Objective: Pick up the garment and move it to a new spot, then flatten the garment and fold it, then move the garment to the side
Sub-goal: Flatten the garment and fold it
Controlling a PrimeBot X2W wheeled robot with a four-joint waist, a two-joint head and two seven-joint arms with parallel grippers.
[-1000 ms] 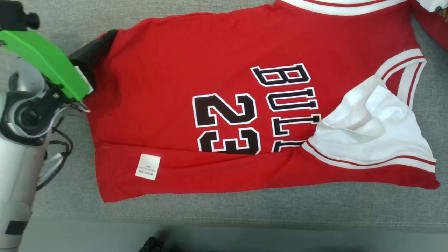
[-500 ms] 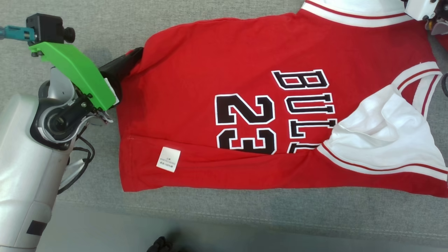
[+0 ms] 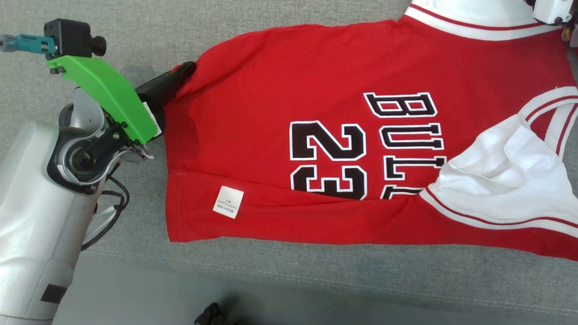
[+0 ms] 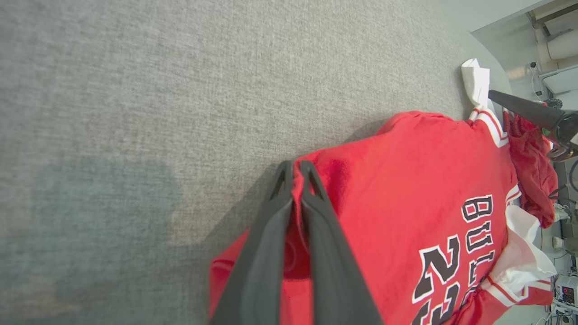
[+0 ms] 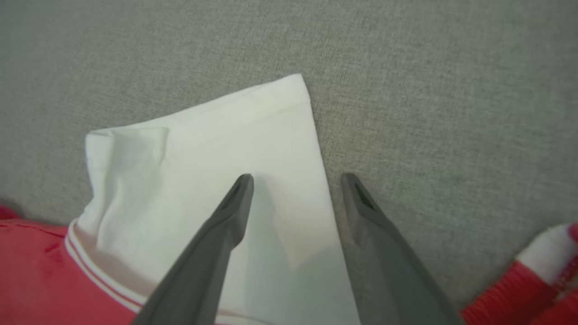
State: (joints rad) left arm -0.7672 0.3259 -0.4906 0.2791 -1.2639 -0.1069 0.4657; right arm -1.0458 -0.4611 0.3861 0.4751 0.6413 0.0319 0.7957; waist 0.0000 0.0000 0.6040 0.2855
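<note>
You have a grey woven fabric surface (image 3: 280, 36) spread across every view, lightly textured, with a stitched seam (image 3: 316, 280) running along its near edge. Below that edge you see a strip of pale smooth floor (image 3: 149, 293), and a small black knobbly object (image 3: 210, 314) pokes up from the bottom of the head view; you cannot tell what it is. In the left wrist view, past the far rounded end of the surface, a white roll (image 4: 562, 45) sits on shelving and a small box with a lit display (image 4: 565, 295) stands low down. A red ribbed-knit cloth with a white band (image 5: 542, 289) lies at the right wrist view's lower right corner.
</note>
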